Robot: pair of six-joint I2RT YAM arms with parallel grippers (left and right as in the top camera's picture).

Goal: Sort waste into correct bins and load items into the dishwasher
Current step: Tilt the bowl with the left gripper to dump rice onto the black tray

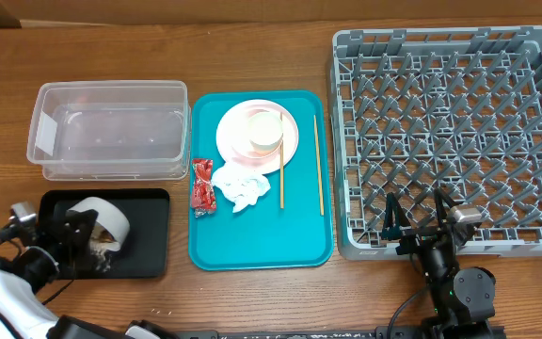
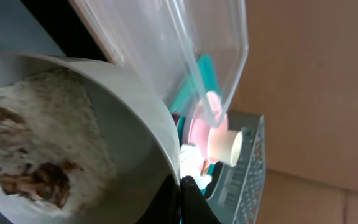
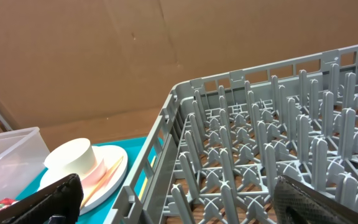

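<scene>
- Left pincer (image 1: 75,234) is clamped on the rim of the grey bowl (image 1: 104,218); the left wrist view shows its dark fingers (image 2: 191,198) pinched together over that rim
- bowl is tipped on its side over the black tray (image 1: 149,240), mouth turned towards the pincer; whether it touches the tray I cannot tell
- rice (image 2: 61,118) clings to the inside of the bowl, with brown scraps (image 2: 39,177) at its lower edge
- right pincer (image 1: 414,212) has its jaws spread wide with nothing between them; it hovers at the near wall of the rack (image 1: 459,132), fingers pointing in over the lattice
- rack sits at the right of the table (image 1: 252,47), with only its pegs showing inside
- clear tub (image 1: 111,132) sits just behind the black tray, at the left
- teal tray (image 1: 252,240) lies between the tub and the rack
- pink plate (image 1: 231,127) is at the back of the teal tray; white cup (image 1: 266,129) stands on it
- tissue (image 1: 238,186) lies crumpled just in front of the plate; red wrapper (image 1: 203,185) is just beside it on the left
- chopsticks (image 1: 318,165) lie apart, both pointing front to back; one rests its far end on the plate, the other lies near the tray's right edge
</scene>
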